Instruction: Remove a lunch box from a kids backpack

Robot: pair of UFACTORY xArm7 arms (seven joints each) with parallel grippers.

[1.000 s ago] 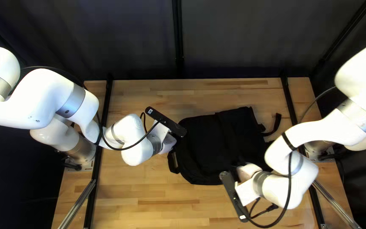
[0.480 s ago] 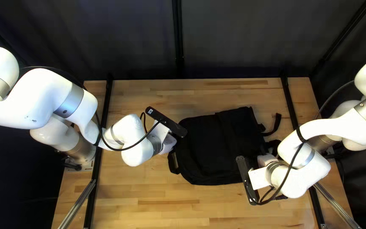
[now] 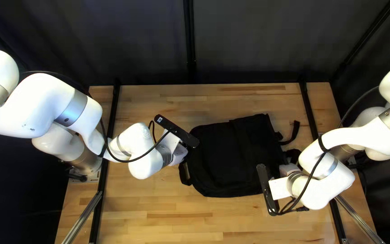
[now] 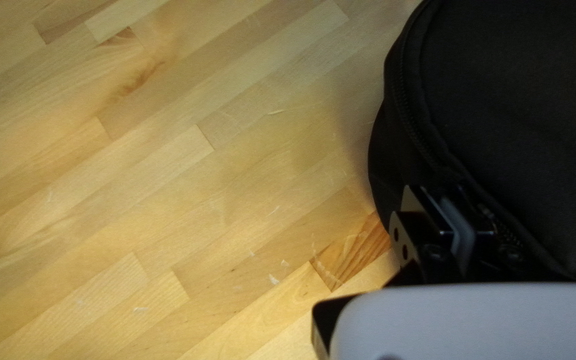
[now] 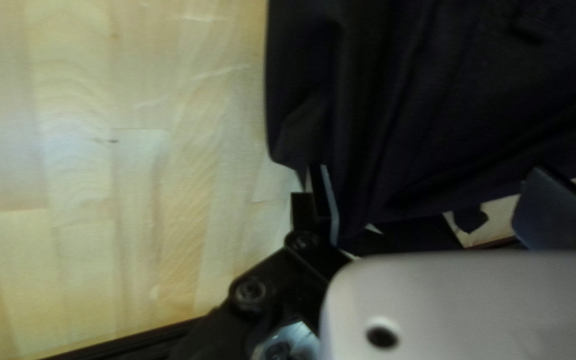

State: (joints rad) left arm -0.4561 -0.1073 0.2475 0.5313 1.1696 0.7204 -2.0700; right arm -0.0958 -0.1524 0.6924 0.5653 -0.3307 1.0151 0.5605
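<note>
The black backpack [image 3: 231, 153] lies flat on the table; no lunch box shows. In the top left view my left gripper [image 3: 179, 152] is at its left end, my right gripper [image 3: 288, 170] over its lower right corner. The left wrist view shows the left gripper [image 4: 460, 217] with fingers close together, shut on the zippered edge of the backpack [image 4: 521, 113]. From the right wrist view, the right gripper [image 5: 438, 207] is wide open, its fingers apart around the edge of the backpack [image 5: 421, 113], not closed on the cloth.
A loose strap [image 3: 295, 131] sticks out from the backpack's right end, near the black rail [image 3: 310, 110] along the table's right side. Bare wood of the table [image 3: 159, 217] shows in front of the bag. A cable [image 3: 310, 178] loops beside my right arm's wrist.
My right gripper has moved right and a little toward the table's far edge, along the backpack's near side, uncovering more of it. The left gripper has barely moved; the backpack looks unmoved.
</note>
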